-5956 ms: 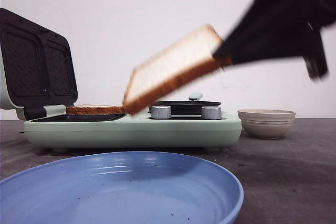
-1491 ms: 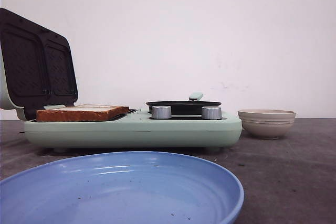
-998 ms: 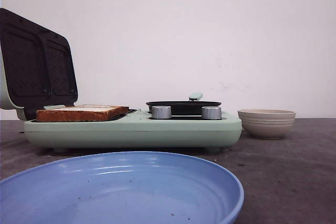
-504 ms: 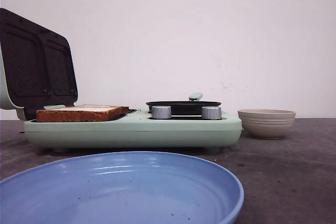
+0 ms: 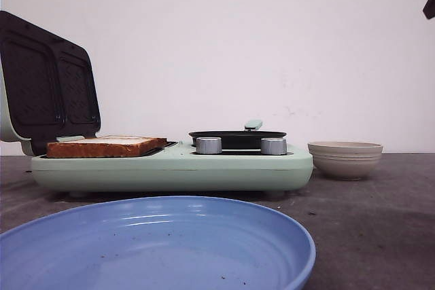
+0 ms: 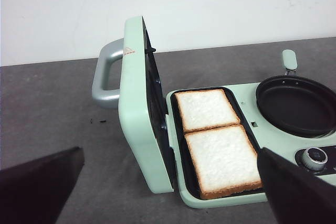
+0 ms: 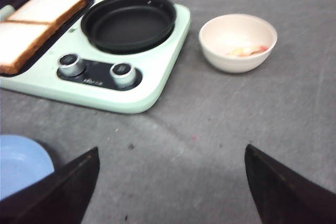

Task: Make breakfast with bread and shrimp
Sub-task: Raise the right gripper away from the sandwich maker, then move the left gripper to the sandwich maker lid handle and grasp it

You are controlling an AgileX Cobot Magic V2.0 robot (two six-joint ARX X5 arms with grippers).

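Note:
Two slices of bread (image 6: pixel 223 158) (image 6: pixel 206 109) lie side by side in the dark tray of the mint green sandwich maker (image 5: pixel 170 168), whose lid (image 6: pixel 137 103) stands upright. In the front view the bread (image 5: pixel 105 146) shows edge-on. The shrimp (image 7: pixel 245 51) are small pinkish pieces inside the beige bowl (image 7: pixel 237 42) to the right of the appliance. My left gripper (image 6: pixel 168 182) hangs open above the table beside the lid, empty. Over bare table in front of the appliance, my right gripper (image 7: pixel 170 182) is open and empty too.
A black frying pan (image 7: pixel 128 22) sits on the appliance's right half, with two silver knobs (image 7: pixel 71 64) (image 7: pixel 122 73) in front. A large blue plate (image 5: pixel 156 246) lies nearest the camera. The table (image 7: pixel 236 129) is grey. A dark bit of the right arm (image 5: pixel 429 5) shows at the upper right.
The slice carried by the right gripper 6 s ago now lies in the tray beside the first. In the last half second, a dark part of the right arm came in at upper right.

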